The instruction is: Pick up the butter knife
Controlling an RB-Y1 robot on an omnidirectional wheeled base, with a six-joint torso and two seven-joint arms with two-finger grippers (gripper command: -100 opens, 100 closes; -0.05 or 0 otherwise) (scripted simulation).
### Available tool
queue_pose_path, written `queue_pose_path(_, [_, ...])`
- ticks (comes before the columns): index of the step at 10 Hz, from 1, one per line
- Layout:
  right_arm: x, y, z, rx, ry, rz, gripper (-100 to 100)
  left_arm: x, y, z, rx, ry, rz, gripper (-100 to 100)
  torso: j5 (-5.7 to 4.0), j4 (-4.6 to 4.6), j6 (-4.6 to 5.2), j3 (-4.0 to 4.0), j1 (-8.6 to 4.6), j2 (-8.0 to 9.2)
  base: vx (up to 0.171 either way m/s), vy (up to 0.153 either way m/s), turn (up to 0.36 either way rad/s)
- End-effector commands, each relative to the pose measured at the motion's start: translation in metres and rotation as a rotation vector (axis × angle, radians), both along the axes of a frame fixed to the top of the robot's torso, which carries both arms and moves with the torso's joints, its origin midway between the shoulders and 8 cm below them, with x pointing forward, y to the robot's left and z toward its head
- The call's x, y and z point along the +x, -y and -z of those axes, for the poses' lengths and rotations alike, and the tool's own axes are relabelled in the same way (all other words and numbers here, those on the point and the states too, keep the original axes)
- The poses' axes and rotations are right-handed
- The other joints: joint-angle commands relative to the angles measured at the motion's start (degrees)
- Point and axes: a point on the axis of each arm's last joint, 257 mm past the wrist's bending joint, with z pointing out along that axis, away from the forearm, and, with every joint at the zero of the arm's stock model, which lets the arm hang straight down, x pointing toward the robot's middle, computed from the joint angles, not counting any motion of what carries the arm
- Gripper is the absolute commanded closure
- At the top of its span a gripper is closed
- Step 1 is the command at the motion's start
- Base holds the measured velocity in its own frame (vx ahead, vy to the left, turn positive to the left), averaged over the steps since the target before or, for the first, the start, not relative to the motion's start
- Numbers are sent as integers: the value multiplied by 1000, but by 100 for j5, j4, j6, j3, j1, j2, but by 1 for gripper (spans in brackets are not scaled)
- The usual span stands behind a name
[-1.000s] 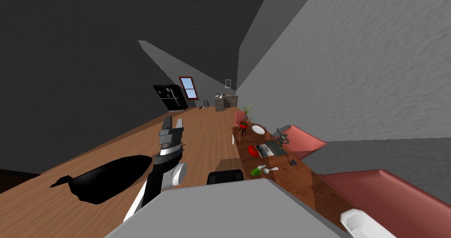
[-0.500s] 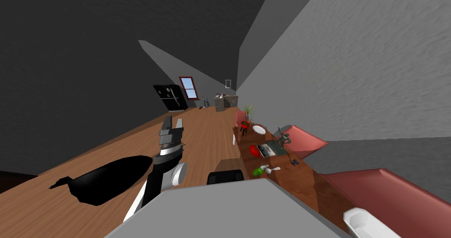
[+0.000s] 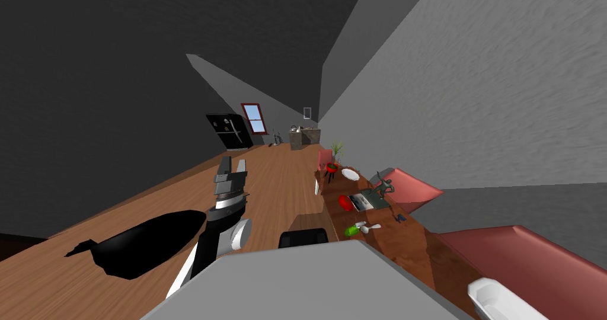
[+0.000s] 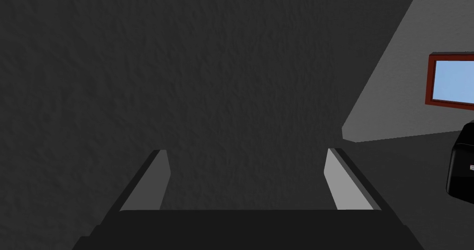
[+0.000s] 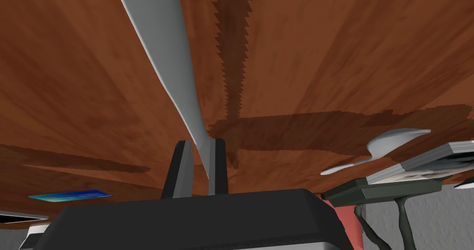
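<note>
Where the right wrist view looks along its hand, the right gripper (image 5: 200, 167) has both fingers pressed against the narrow end of the butter knife (image 5: 159, 43), whose grey length reaches out over the brown wooden table (image 5: 333, 53). The knife seems to hang just clear of the table, its jagged shadow (image 5: 233, 53) lying on the wood beside it, though the gap itself is hard to judge. On the table to one side of the knife lies a grey spoon (image 5: 393, 138), and to the other side a flat blue card (image 5: 69, 195). The left gripper (image 3: 232, 167) is raised over the wooden floor (image 3: 278, 180), well apart from the table, its fingers spread wide with nothing between them. Further along the table stand a small dark statue (image 3: 382, 186), a white plate (image 3: 350, 173) and a potted plant (image 3: 336, 150). A red armchair (image 3: 415, 189) sits just beside the table. Beyond the table's far end are a black fridge (image 3: 228, 131) and a red-framed window (image 3: 254, 118).
</note>
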Motion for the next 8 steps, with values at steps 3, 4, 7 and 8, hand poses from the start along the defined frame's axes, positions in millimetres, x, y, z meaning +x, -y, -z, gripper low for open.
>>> queue_pose_path(3, [-1, 10, -3, 3, 4, 7, 100, 0, 0, 0, 0, 0, 0, 0, 0, -2, 2, -1, -6, 0, -1, 31, -4])
queue_pose_path(4, [-1, 20, -6, -4, -5, -14, 100, 0, 0, 0, 0, 0, 0, 0, -2, -3, 2, -3, -5, -2, 3, 57, -9])
queue_pose_path(7, [-1, 28, -9, -3, -2, -10, 100, 0, 0, 0, 0, 0, 0, 0, -1, -7, 1, -7, 10, -7, 5, 65, -11])
queue_pose_path(8, [-1, 27, -8, -2, 1, -7, 0, 0, 0, 0, 0, 0, 0, 0, -2, -7, 1, -7, -4, -7, 0, 7, 0])
